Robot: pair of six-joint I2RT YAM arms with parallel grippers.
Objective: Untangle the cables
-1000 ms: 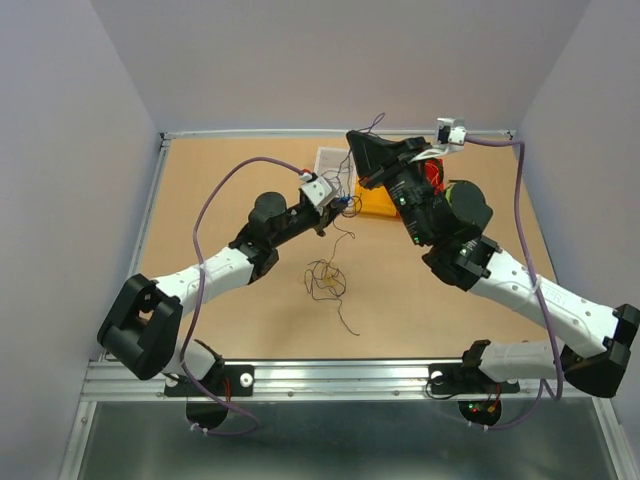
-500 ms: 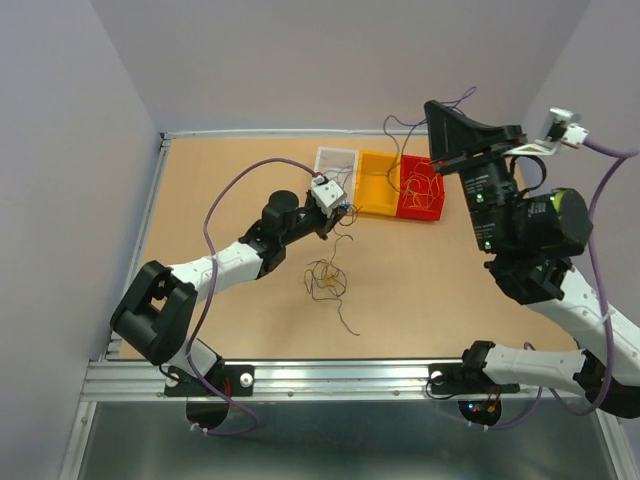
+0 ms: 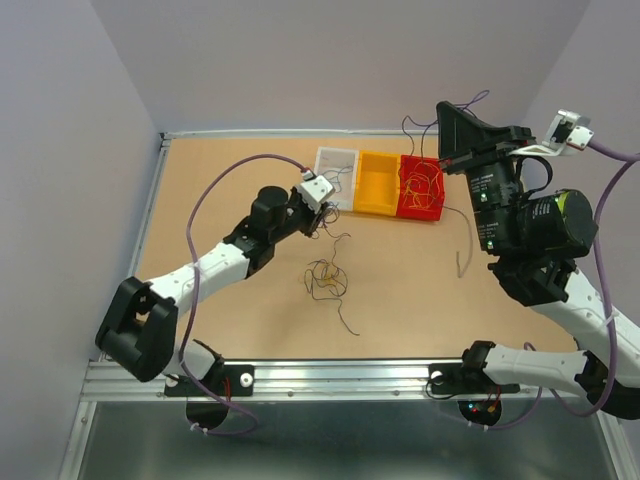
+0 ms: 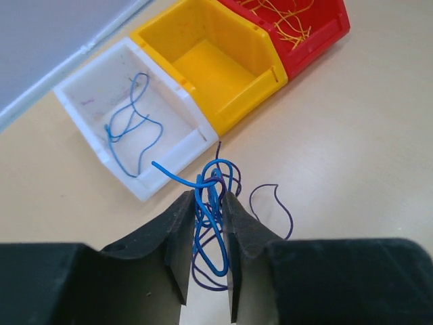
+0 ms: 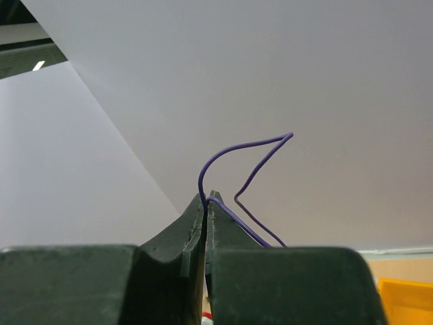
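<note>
Three small bins sit in a row at the upper middle of the overhead view on a tan counter [image 3: 420, 290].

The left pincer [image 4: 208, 198] hovers low, just in front of the white bin [image 4: 172, 159]. Its jaws stand apart, released or close to it, with a knot of blue strands [image 4: 200, 183] mixed with thin purple ones hanging in the gap. Whether either finger touches the knot is hard to tell from this angle. One blue strand [image 4: 128, 128] already lies inside the white bin, so the knot is probably brought here to be dropped in with its own colour.

Next to it, the yellow bin [image 4: 233, 101] looks empty. The red bin [image 4: 318, 34] holds yellow-orange strands [image 4: 284, 13].

The right pincer [image 5: 205, 203] is lifted high at the upper right of the overhead view. It is clenched on a single purple strand [image 5: 257, 142] that loops above the fingertips. The height likely serves to draw that strand clear of the rest.

A loose tangle [image 3: 325, 278] of dark and orange strands rests on the counter at the frame's middle, well apart from both pincers. It awaits sorting.
</note>
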